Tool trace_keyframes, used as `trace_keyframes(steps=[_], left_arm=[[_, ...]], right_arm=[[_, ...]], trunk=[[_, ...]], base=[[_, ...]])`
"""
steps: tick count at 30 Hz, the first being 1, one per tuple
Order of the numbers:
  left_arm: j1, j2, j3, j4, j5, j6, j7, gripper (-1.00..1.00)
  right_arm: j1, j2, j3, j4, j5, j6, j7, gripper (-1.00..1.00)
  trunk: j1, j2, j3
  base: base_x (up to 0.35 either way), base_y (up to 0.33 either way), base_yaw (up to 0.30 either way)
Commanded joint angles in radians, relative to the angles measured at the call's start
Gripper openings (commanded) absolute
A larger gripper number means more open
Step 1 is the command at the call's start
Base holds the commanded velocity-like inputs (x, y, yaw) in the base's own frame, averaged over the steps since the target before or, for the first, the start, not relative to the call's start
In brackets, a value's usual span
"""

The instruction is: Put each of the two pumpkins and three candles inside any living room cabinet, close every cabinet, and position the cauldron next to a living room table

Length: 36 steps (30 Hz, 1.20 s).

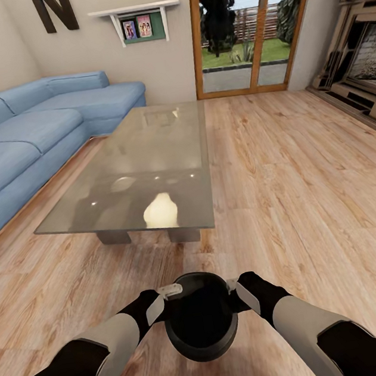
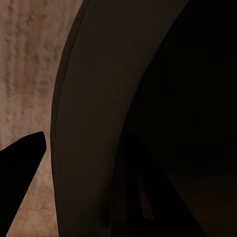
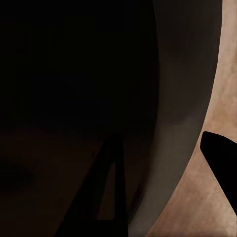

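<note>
The black cauldron (image 1: 202,324) hangs low in front of me above the wooden floor, mouth up. My left gripper (image 1: 167,293) is shut on its left rim and my right gripper (image 1: 234,289) is shut on its right rim. In the left wrist view the thick rim (image 2: 89,123) runs between one finger outside (image 2: 19,173) and one inside the pot. The right wrist view shows the same: the rim (image 3: 182,98) with a dark finger (image 3: 219,153) outside it. The glass-topped table (image 1: 164,149) stands just ahead, its near edge a short way beyond the cauldron. The pumpkins, candles and cabinet are out of view.
A blue corner sofa (image 1: 23,134) lines the left side next to the table. Glass doors (image 1: 242,29) are in the back wall and a fireplace unit (image 1: 363,71) stands at the right. Open wooden floor (image 1: 309,194) stretches to the right of the table.
</note>
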Motion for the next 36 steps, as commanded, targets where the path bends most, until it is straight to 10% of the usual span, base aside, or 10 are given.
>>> trace_keyframes(steps=[1, 2, 12, 13, 36], left_arm=[[0.01, 0.009, -0.034, 0.0, -0.003, -0.008, 0.009, -1.0], [0.01, 0.009, -0.034, 0.0, -0.003, -0.008, 0.009, -1.0], [0.01, 0.009, -0.034, 0.0, -0.003, -0.008, 0.009, -1.0], [0.01, 0.009, -0.034, 0.0, -0.003, -0.008, 0.009, 1.0], [0.01, 0.009, -0.034, 0.0, -0.003, -0.008, 0.009, 1.0]], right_arm=[[0.009, 0.0, 0.023, 0.006, -0.011, -0.009, 0.004, -1.0], [0.009, 0.0, 0.023, 0.006, -0.011, -0.009, 0.004, 1.0], [0.009, 0.0, 0.023, 0.006, -0.011, -0.009, 0.005, 1.0], [0.009, 0.0, 0.022, 0.006, -0.011, -0.009, 0.005, 1.0], [0.009, 0.0, 0.022, 0.006, -0.011, -0.009, 0.006, 1.0]], trunk=[[0.005, 0.0, -0.001], [0.005, 0.0, -0.001], [0.005, 0.0, -0.001], [0.005, 0.0, -0.001], [0.004, 0.001, 0.01]], base=[[0.0, 0.0, 0.0], [0.0, 0.0, 0.0], [0.0, 0.0, 0.0], [0.0, 0.0, 0.0], [0.0, 0.0, 0.0]])
